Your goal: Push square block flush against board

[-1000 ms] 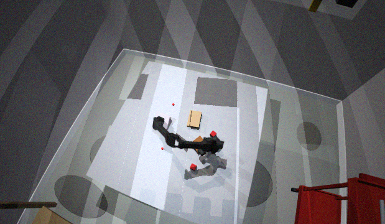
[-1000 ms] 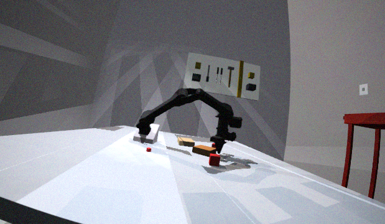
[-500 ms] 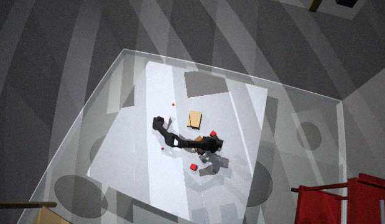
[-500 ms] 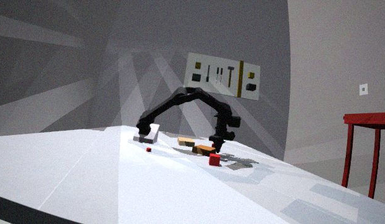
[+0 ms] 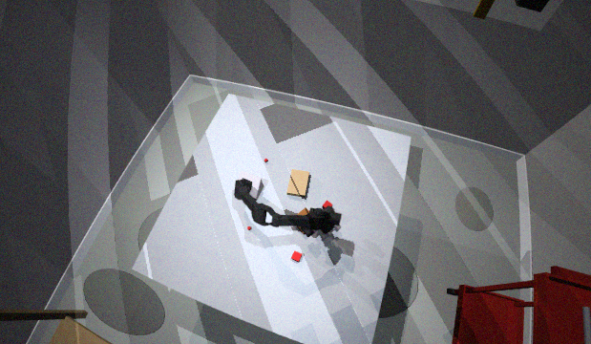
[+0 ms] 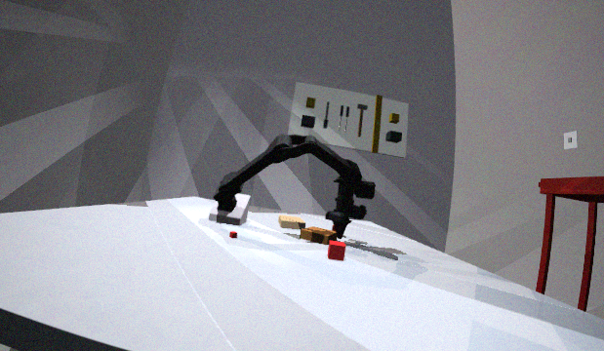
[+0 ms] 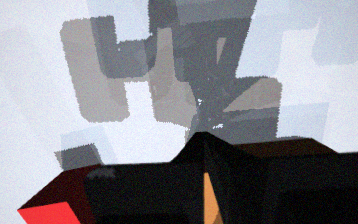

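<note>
Pale tan slab on bench, btwn arm & far edge; red cube nr arm, opp. side.

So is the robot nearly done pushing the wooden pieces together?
Not yet. Nothing looks finished: the pale piece and brown piece are apart. The shut pincer is low by the brown one, maybe to push. Left: join whole sides, line up edges, move the pincer away.

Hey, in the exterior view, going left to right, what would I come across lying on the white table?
Small red cube, light tan block, orange-brown block, larger red cube.
</note>
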Robot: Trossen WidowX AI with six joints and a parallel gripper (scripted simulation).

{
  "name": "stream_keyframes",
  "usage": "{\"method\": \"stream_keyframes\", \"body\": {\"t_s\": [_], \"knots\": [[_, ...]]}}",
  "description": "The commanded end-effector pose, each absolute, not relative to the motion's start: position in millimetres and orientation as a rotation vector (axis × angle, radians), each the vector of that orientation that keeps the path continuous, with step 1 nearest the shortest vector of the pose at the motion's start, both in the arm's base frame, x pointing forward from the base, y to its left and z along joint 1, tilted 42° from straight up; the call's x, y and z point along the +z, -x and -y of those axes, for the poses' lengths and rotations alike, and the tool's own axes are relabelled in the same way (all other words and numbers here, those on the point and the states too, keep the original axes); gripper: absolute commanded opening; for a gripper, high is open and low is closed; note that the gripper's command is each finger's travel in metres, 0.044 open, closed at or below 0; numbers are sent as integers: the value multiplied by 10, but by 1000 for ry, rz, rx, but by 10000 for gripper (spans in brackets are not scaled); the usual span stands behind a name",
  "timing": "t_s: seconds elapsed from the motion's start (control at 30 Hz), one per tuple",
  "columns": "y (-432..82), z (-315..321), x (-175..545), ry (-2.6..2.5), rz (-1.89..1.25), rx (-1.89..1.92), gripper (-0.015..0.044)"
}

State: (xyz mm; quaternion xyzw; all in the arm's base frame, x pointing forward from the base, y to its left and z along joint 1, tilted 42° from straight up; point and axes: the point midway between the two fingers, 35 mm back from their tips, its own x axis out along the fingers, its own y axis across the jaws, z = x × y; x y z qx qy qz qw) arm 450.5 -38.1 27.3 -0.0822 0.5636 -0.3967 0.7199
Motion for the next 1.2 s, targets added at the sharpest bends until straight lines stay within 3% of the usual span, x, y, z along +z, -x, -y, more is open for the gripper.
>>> {"method": "stream_keyframes", "body": {"t_s": [0.0,1.17], "knots": [[-4447,377,224,184,-1258,-881,0],[-4245,298,145,184,-1260,-880,0]]}}
